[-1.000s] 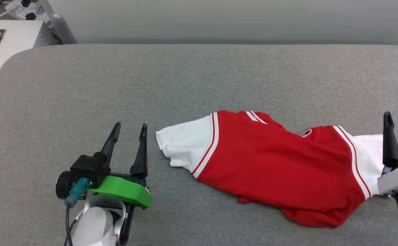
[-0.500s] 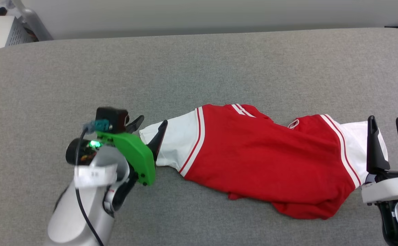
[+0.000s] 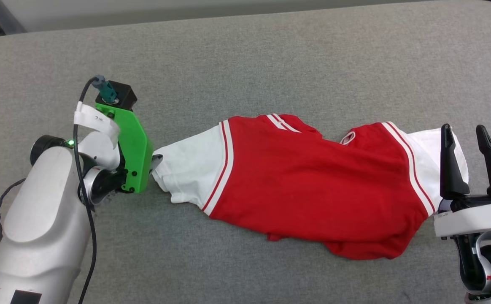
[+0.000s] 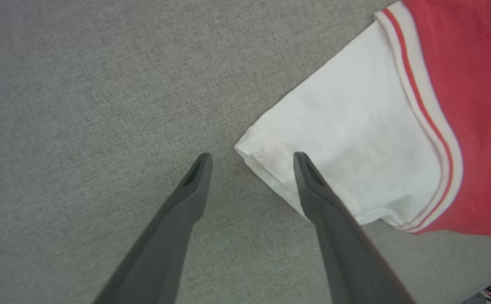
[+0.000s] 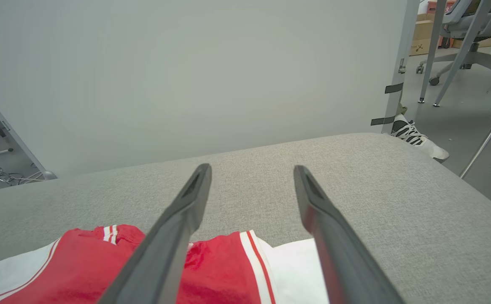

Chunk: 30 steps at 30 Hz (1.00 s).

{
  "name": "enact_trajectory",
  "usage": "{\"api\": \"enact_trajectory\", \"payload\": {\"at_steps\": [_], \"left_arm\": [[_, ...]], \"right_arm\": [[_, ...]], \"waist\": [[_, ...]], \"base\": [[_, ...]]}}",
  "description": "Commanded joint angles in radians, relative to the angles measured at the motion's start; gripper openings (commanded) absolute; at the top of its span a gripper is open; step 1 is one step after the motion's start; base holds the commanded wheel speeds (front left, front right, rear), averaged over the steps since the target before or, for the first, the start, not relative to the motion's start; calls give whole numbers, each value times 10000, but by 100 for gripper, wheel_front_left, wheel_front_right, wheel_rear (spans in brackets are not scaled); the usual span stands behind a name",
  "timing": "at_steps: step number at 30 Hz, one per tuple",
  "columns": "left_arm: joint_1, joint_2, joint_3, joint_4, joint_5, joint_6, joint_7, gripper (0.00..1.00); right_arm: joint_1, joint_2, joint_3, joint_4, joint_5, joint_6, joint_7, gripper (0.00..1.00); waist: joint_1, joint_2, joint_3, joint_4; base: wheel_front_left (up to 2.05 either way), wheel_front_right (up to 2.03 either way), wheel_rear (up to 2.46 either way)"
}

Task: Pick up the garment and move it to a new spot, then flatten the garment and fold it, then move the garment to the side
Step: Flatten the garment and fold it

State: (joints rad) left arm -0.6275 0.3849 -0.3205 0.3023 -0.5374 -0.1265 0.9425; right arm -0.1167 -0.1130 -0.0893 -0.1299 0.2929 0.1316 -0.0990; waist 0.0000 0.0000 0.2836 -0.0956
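The garment (image 3: 308,185), a red T-shirt with white sleeves and striped trim, lies crumpled across the grey padded table (image 3: 245,63). My left gripper (image 4: 252,158) points down at the cuff of its left white sleeve (image 4: 346,139). The gripper is open, one finger over the cuff corner and one over bare table. In the head view the green wrist mount (image 3: 131,147) hides most of those fingers. My right gripper (image 3: 465,135) stands open at the garment's right white sleeve (image 3: 429,164), fingers pointing away from me and level above the cloth (image 5: 228,270).
A pale wall (image 5: 186,76) stands behind the table's far edge. In the right wrist view a person's sneaker (image 5: 414,135) and office chair legs (image 5: 460,50) stand on the floor beyond the table's right end. Bare grey table surface lies in front of and behind the garment.
The head camera has tilted down and shifted. My left arm has swung from beside the sleeve to point down at its cuff. The right gripper stays by the right sleeve.
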Motion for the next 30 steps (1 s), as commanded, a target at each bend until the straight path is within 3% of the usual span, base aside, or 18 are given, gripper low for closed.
{"api": "enact_trajectory", "payload": {"at_steps": [1,13,14,15,16,24,30], "left_arm": [[-158,70,10,140,1,21,-27,100],[155,1,-344,1141,42,12,-517,100],[193,8,-391,1210,64,10,-545,77],[217,4,-416,1261,66,12,-606,29],[230,-19,-380,1306,37,41,-684,0],[349,52,159,944,-280,175,-1659,0],[1103,213,503,-253,-523,464,-1929,0]], "right_arm": [[-187,16,6,-8,27,-9,-87,100],[-304,38,-28,115,22,-9,-230,100],[-324,25,-59,99,8,-9,-219,100],[-345,8,-96,80,-7,-9,-200,100],[-363,-7,-123,62,-18,-9,-184,100],[-381,-253,-364,-57,-210,-9,91,100],[-260,-556,-484,74,-249,-9,826,100]], "waist": [[0,0,251,-222],[0,0,548,-344],[0,0,558,-322],[0,0,566,-290],[0,0,569,-263],[0,0,272,137],[0,0,-210,467]], "base": [[0,0,0],[0,0,0],[0,0,0],[0,0,0],[0,0,0],[0,0,0],[0,0,0]]}}
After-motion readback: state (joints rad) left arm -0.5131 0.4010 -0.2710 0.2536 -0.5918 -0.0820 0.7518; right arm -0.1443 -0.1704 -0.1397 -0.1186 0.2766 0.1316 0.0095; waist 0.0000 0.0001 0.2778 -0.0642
